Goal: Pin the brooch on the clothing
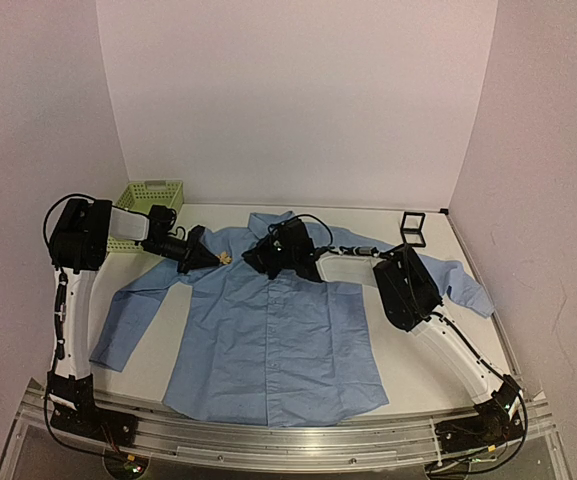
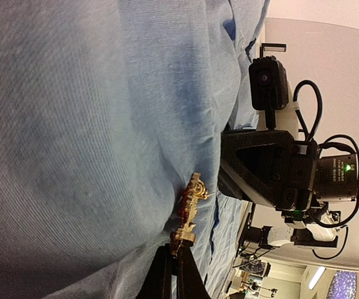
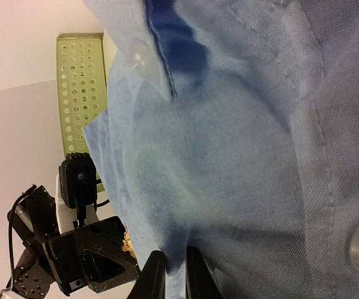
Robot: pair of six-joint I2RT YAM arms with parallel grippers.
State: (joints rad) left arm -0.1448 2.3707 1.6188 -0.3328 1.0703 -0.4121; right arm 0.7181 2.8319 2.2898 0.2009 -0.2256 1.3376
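The clothing [image 1: 268, 340], a light blue shirt, lies spread flat on the table, collar at the far side. My left gripper [image 1: 206, 257] is shut on the base of the brooch [image 1: 225, 258], a small gold and red ornament. In the left wrist view the brooch [image 2: 190, 204] sticks out from my left gripper [image 2: 178, 252] and rests against the clothing [image 2: 92, 124]. My right gripper [image 1: 256, 262] faces it from the other side. In the right wrist view my right gripper [image 3: 174, 265] is slightly open around a raised fold of the clothing [image 3: 247, 162]. A sliver of the brooch [image 3: 127, 240] shows behind that fold.
A pale green plastic basket [image 1: 153, 193] stands at the back left, also seen as the basket [image 3: 79, 93] in the right wrist view. A small black square box [image 1: 412, 228] sits at the back right. White walls close in the table on three sides.
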